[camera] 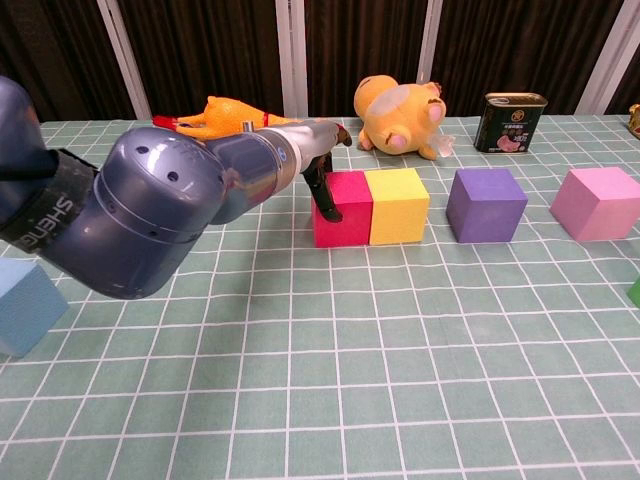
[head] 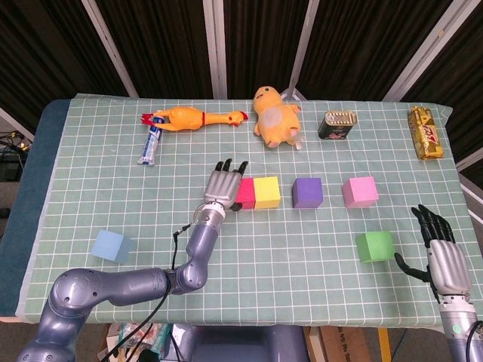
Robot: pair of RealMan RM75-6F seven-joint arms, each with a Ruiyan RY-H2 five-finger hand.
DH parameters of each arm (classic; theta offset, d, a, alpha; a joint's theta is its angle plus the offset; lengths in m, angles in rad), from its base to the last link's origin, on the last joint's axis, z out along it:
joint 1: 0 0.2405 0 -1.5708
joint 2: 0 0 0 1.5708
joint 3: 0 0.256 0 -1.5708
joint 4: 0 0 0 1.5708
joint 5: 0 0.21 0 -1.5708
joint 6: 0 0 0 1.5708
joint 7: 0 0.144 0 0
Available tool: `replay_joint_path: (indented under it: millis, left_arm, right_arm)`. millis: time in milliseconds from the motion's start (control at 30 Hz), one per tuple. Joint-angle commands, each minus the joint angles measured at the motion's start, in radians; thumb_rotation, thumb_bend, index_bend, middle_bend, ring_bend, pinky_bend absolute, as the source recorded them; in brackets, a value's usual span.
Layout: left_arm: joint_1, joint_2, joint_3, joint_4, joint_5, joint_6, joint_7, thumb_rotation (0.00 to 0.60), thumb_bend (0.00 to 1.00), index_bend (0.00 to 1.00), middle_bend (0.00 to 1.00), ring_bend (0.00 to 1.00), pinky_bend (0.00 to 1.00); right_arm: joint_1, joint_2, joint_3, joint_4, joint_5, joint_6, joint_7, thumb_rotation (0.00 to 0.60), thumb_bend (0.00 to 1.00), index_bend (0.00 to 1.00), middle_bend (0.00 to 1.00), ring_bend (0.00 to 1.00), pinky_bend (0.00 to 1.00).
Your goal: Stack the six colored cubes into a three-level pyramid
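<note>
A red cube (head: 244, 192) (camera: 343, 208) and a yellow cube (head: 266, 191) (camera: 398, 205) stand side by side, touching, mid-table. My left hand (head: 223, 183) (camera: 322, 165) lies flat with straight fingers against the red cube's left side, holding nothing. A purple cube (head: 307, 192) (camera: 486, 204) sits a gap to the right, a pink cube (head: 360, 191) (camera: 602, 203) further right. The green cube (head: 375, 246) lies near the front right; my right hand (head: 441, 253), fingers spread, hovers just right of it. The blue cube (head: 112, 246) (camera: 22, 307) sits alone at front left.
Along the back edge lie a rubber chicken (head: 195, 118), a tube (head: 152, 142), a yellow plush toy (head: 276, 115), a tin can (head: 339, 124) and a gold packet (head: 425, 133). The checked cloth (head: 287, 249) covers the table.
</note>
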Motion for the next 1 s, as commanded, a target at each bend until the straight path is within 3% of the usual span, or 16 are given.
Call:
replay_joint_path:
  millis: [33,267,467,700,1000]
  left_arm:
    - [0.001,0.000,0.002,-0.001,-0.001,-0.001,0.002,0.600,0.25,0.00,0.27,0.04,0.09]
    - [0.009,0.005,0.004,-0.013,0.006,0.007,-0.003,0.600,0.12,0.00,0.11,0.03,0.09]
    - [0.018,0.019,0.002,-0.039,0.017,0.023,-0.009,0.600,0.11,0.00,0.04,0.02,0.08]
    - [0.040,0.068,0.005,-0.114,0.042,0.067,-0.008,0.600,0.07,0.00,0.01,0.00,0.06]
    - [0.070,0.140,0.006,-0.219,0.034,0.119,0.011,0.600,0.07,0.00,0.04,0.00,0.06]
  right_arm:
    - [0.000,0.000,0.000,0.000,0.000,0.001,-0.001,0.600,0.33,0.00,0.00,0.00,0.00]
    - [-0.001,0.000,0.000,-0.001,-0.003,0.002,-0.002,0.600,0.33,0.00,0.00,0.00,0.00]
    - [-0.001,0.000,-0.001,-0.001,-0.003,0.003,-0.003,0.600,0.33,0.00,0.00,0.00,0.00]
    - [-0.002,0.001,-0.002,-0.004,-0.005,0.004,-0.003,0.600,0.33,0.00,0.00,0.00,0.00]
    - [-0.003,0.001,-0.002,-0.007,-0.002,0.003,-0.006,0.600,0.33,0.00,0.00,0.00,0.00]
